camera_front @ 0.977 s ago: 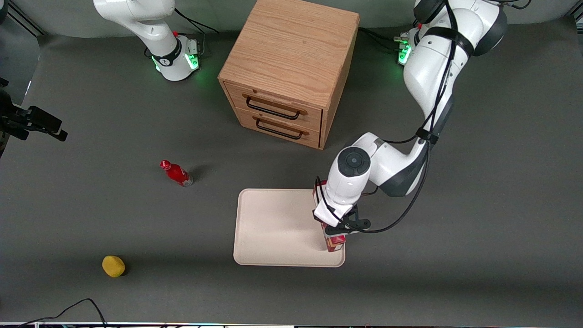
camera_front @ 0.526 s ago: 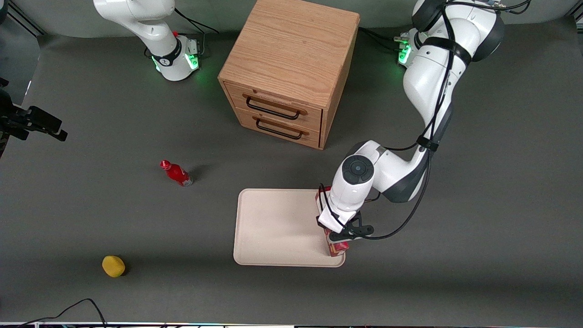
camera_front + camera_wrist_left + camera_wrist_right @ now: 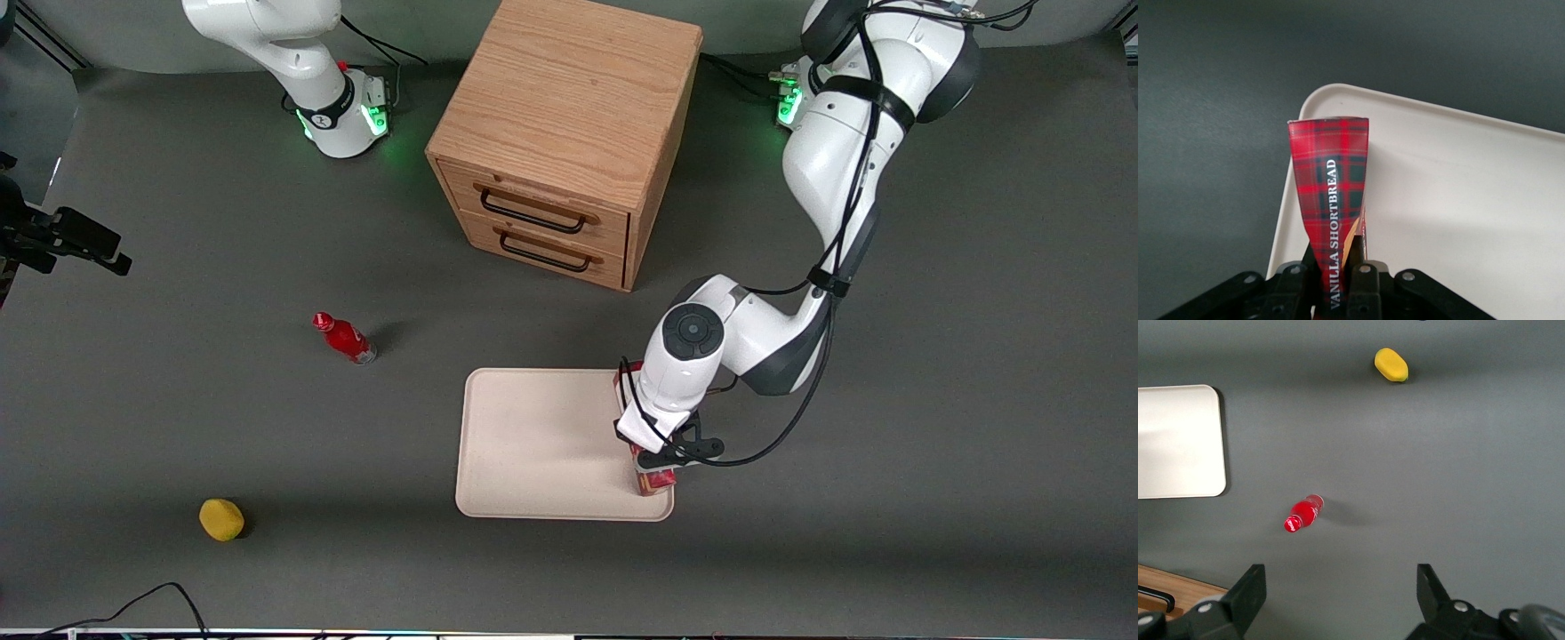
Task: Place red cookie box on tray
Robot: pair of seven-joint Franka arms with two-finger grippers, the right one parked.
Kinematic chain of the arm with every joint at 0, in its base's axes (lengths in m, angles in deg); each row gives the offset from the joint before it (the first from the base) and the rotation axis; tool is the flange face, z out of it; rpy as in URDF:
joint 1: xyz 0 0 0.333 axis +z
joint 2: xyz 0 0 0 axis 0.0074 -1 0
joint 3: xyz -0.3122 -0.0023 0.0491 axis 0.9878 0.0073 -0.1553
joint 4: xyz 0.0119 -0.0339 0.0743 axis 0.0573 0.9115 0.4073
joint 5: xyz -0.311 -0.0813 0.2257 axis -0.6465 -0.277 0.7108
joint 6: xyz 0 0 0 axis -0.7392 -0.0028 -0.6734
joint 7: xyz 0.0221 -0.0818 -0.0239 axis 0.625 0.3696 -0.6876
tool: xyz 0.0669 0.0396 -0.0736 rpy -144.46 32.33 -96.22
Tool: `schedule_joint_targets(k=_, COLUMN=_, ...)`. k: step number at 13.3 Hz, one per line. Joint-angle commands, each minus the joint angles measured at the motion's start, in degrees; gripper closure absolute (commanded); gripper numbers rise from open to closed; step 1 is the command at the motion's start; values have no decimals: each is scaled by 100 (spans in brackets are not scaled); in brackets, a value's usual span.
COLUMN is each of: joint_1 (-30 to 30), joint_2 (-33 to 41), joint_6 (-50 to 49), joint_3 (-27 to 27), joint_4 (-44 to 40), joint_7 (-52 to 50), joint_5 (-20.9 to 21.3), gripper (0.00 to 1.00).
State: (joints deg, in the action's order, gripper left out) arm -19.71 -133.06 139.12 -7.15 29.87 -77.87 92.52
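Observation:
The red cookie box point(image 3: 1331, 193), dark red tartan with white lettering, is held in my gripper point(image 3: 1336, 267), whose fingers are shut on its sides. In the front view the box point(image 3: 655, 480) stands over the edge of the cream-beige tray point(image 3: 542, 444) toward the working arm's end, near the tray's corner closest to the front camera. My gripper point(image 3: 653, 453) is above that edge, mostly hidden by the wrist. The tray point(image 3: 1458, 200) lies under and beside the box; whether the box touches it I cannot tell.
A wooden two-drawer cabinet point(image 3: 564, 133) stands farther from the front camera than the tray. A small red bottle point(image 3: 345, 338) and a yellow object point(image 3: 221, 519) lie toward the parked arm's end of the table.
My gripper with the box first moved a little nearer to the front camera, then came back slightly. The box stays over the tray's edge.

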Motion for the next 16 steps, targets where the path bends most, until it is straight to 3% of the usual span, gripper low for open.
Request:
schedule_joint_targets(k=1, joint_1=-128, joint_2=-197, joint_6=17, joint_3=-50, joint_4=-228, joint_7=1, joint_5=75, gripper=66)
schedule_joint_targets(k=2, joint_1=-128, joint_2=-197, joint_6=104, joint_3=-50, joint_4=-211, joint_7=1, joint_5=75, gripper=28)
schedule_joint_targets(k=3, joint_1=-120, joint_2=-197, joint_6=131, joint_3=-50, joint_4=-193, joint_7=9, joint_5=93, gripper=0)
schedule_joint_targets(k=8, joint_1=-49, joint_2=83, joint_6=-192, joint_3=-15, joint_4=-202, joint_7=71, joint_5=67, gripper=0)
schedule_joint_targets(k=11, joint_1=47, joint_2=522, joint_6=-1306, joint_3=134, joint_4=-175, joint_7=316, joint_5=-3, gripper=0)
schedule_joint_targets(k=14, joint_1=275, joint_2=1250, joint_6=-2309, joint_3=188, joint_4=26, joint_7=1315, joint_5=-731, gripper=0)
schedule_joint_targets(k=16, joint_1=416, joint_2=1988, joint_6=-2731, joint_3=30, joint_4=508, joint_7=1871, joint_5=-847, gripper=0)
